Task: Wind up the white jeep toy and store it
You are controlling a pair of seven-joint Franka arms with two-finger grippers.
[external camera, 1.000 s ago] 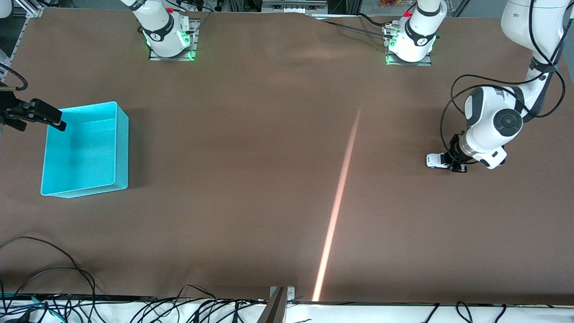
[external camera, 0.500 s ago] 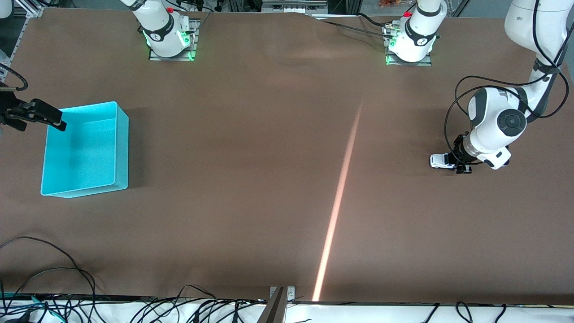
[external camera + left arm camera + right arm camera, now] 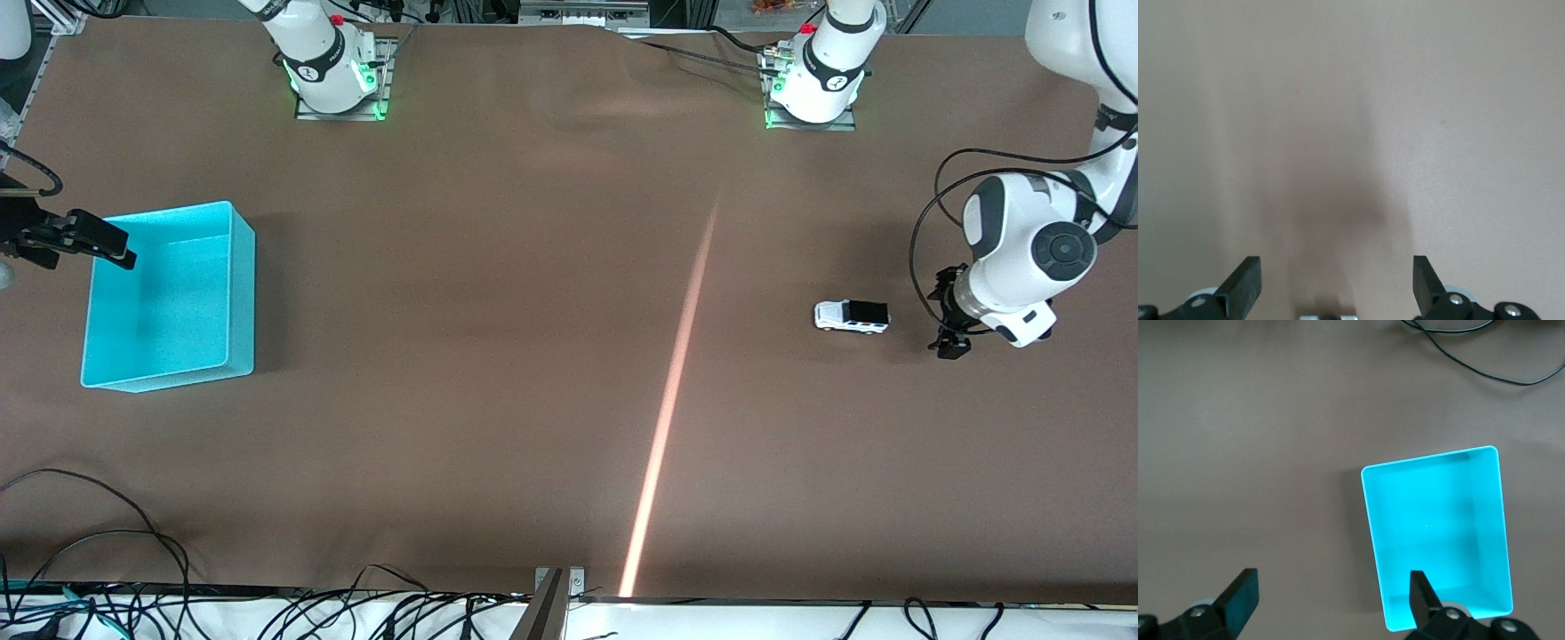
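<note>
Two Franka arms rise from bases at the top edge of the front view, over a table (image 3: 498, 267) covered in a matte brown sheet, faintly rippled near the top centre. A narrow streak of pale orange light (image 3: 667, 418) slants across the sheet from the middle down to the bottom edge, where black cables (image 3: 107, 569) loop over a white strip.

The white jeep toy (image 3: 852, 316), tiny and boxy with a black roof, stands on its wheels on the bare sheet in the right part of the front view, toward the left arm's end of the table. The left gripper (image 3: 949, 322) hangs low just beside it, apart from it; its black fingers (image 3: 1245, 283) are spread wide with nothing held between them.

A cyan bin (image 3: 240, 293), rectangular, smooth plastic with rounded corners and thin walls, sits at the left of the front view, well apart from the toy, with nothing in it. The right gripper (image 3: 111, 249) waits over the bin's upper left corner, its dark fingers (image 3: 1241, 597) spread apart, holding nothing.
</note>
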